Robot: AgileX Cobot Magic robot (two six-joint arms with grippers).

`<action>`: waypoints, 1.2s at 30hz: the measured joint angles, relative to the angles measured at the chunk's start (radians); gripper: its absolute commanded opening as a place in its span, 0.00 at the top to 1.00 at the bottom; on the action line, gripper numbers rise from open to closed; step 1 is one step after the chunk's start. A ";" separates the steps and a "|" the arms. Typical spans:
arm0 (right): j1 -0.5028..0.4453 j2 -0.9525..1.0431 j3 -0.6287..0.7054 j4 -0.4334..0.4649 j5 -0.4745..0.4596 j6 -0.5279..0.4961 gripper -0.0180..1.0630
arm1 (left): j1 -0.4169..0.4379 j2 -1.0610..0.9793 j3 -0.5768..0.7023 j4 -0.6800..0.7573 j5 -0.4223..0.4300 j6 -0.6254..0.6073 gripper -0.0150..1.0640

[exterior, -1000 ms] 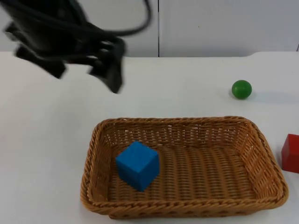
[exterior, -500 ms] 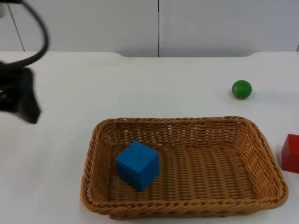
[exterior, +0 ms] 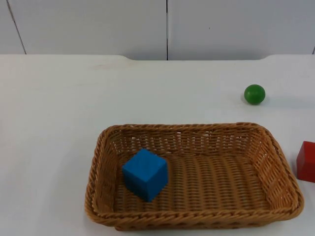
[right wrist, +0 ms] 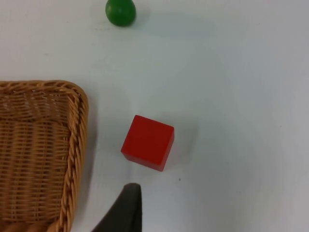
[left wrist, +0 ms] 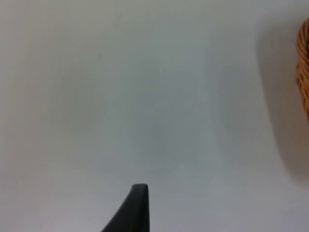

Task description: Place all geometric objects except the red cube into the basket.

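One white counter (exterior: 59, 123) carries one wicker basket (exterior: 197, 216), in which one blue cube (exterior: 145, 174) lies near the left wall. One red cube (right wrist: 147, 142) sits just beside the basket's right rim, and one green ball (exterior: 254, 94) rests well apart behind it. The left arm, seen a second ago, is gone from the top view. How far either arm's jaws stand open cannot be told.

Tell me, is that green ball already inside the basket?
No, the green ball lies on the white table beyond the basket, which holds just the blue cube.
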 measured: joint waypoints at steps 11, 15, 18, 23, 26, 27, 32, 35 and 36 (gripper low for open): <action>0.000 0.007 0.000 0.002 0.000 -0.031 0.01 | 0.000 -0.007 0.002 -0.083 0.017 0.085 0.01; 0.000 0.048 -0.002 0.002 0.000 -0.035 0.01 | 0.000 -0.007 0.002 -0.090 0.017 0.094 0.01; 0.000 0.150 -0.034 0.024 0.002 -0.039 0.01 | 0.000 -0.007 0.002 -0.092 0.018 0.096 0.01; 0.000 0.294 -0.089 0.035 -0.029 -0.054 0.01 | 0.000 -0.007 0.002 -0.095 0.018 0.096 0.01; 0.002 0.413 -0.151 0.035 -0.072 -0.067 0.01 | 0.000 -0.007 0.002 -0.103 0.018 0.096 0.01; 0.008 0.479 -0.193 0.035 -0.081 -0.069 0.01 | 0.000 -0.007 0.002 -0.108 0.018 0.096 0.01; 0.070 0.718 -0.361 0.031 -0.099 -0.073 0.01 | 0.000 -0.007 0.002 -0.112 0.015 0.098 0.01; 0.115 0.894 -0.519 0.009 -0.109 -0.073 0.01 | 0.000 -0.007 0.002 -0.112 0.015 0.098 0.01; 0.127 0.943 -0.563 -0.002 -0.109 -0.073 0.01 | 0.000 -0.007 0.002 -0.112 0.015 0.098 0.01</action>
